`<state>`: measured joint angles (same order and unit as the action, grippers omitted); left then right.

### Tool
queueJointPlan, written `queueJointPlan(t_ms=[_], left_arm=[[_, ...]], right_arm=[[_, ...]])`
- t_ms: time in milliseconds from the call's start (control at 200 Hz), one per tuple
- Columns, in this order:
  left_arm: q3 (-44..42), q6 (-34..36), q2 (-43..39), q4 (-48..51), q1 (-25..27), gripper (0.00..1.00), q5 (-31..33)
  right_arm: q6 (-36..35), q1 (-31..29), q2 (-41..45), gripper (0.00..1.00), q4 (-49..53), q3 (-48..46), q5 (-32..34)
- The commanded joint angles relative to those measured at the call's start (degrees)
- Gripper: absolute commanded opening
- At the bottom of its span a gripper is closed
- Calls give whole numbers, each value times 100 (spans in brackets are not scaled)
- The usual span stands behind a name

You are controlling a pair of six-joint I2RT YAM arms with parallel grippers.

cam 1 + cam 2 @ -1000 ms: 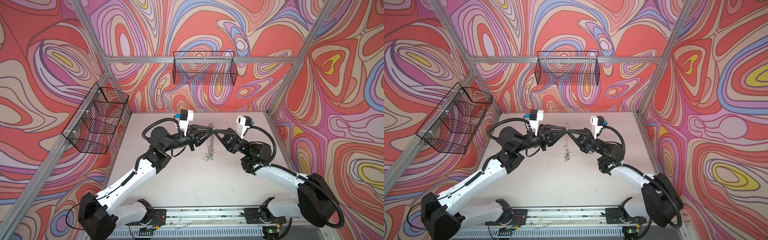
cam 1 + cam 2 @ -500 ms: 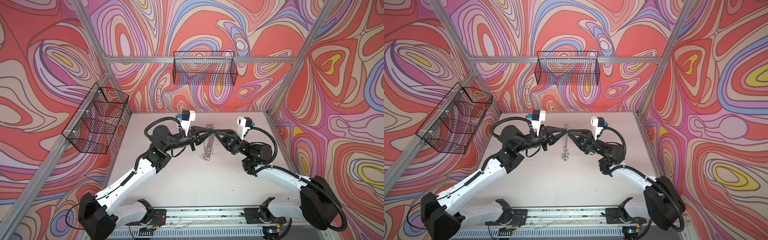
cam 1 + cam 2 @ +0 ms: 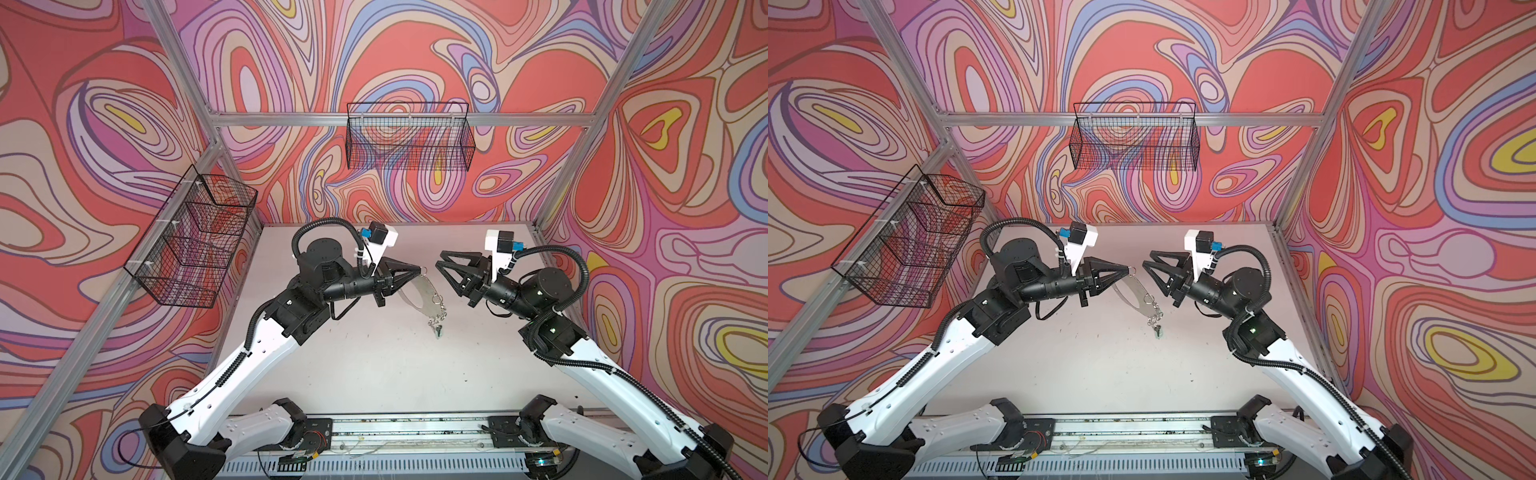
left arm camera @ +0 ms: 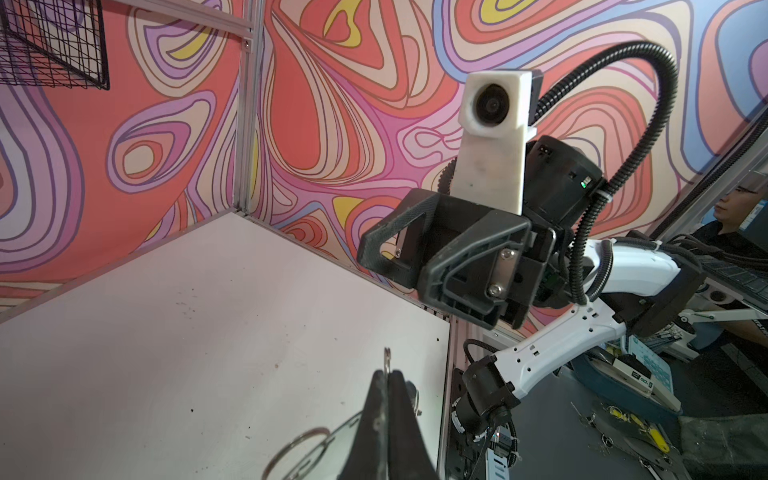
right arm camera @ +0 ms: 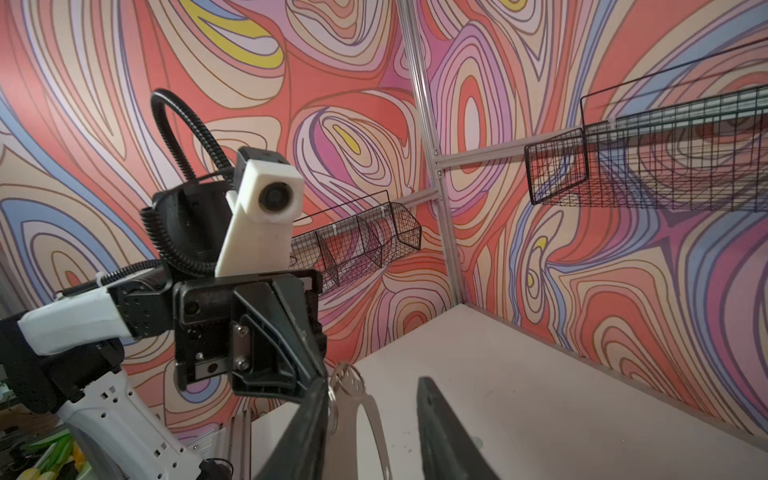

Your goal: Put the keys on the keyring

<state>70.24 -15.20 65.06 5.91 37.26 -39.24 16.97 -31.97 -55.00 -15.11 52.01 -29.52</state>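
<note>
In both top views the keyring (image 3: 423, 286) (image 3: 1135, 287), a flat dull grey band, hangs tilted above the table from my left gripper (image 3: 420, 270) (image 3: 1128, 269). That gripper is shut on a wire loop (image 4: 387, 356) at the band's upper rim. From its lower end dangle small loops with the keys (image 3: 436, 327) (image 3: 1156, 327), well above the table. My right gripper (image 3: 440, 262) (image 3: 1148, 263) is open, a short gap to the right of the loop, holding nothing. In the right wrist view the band (image 5: 353, 419) shows between its spread fingers (image 5: 432, 419).
One black wire basket (image 3: 409, 137) hangs on the back wall and another (image 3: 195, 241) on the left wall. The pale table (image 3: 374, 365) is walled on three sides. The arms' base rail (image 3: 395, 424) runs along the front edge.
My right gripper opened and drew back to the right, off the keyring's top. The left gripper shut fully on the loop, and the keyring's lower end swung out to the right.
</note>
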Motion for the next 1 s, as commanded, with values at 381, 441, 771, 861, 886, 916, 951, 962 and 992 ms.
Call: queueJointPlan(t_ms=[381,441,771,861,886,916,951,962,992], left_arm=[[517,526,272,883,33,0,-41],[543,527,309,1042,36,0,-7],[588,562,325,1071,36,0,-75],[571,567,297,1079,32,0,-61],[570,570,288,1079,36,0,-60],[570,575,288,1078,36,0,-65],[570,578,278,1079,36,0,-65],[570,579,279,1085,36,0,-66],[570,581,278,1093,32,0,-57]], right_arm=[[-1371,-323,-81,30,1635,494,216],[-1428,-407,-105,30,1689,535,241],[-1618,-644,-299,24,1964,733,534],[-1643,-654,-326,23,2029,749,551],[-1643,-647,-335,24,2045,756,548],[-1644,-647,-336,24,2069,758,535],[-1648,-648,-342,24,2090,758,545],[-1645,-650,-337,24,2098,758,544],[-1650,-653,-336,24,2117,758,544]])
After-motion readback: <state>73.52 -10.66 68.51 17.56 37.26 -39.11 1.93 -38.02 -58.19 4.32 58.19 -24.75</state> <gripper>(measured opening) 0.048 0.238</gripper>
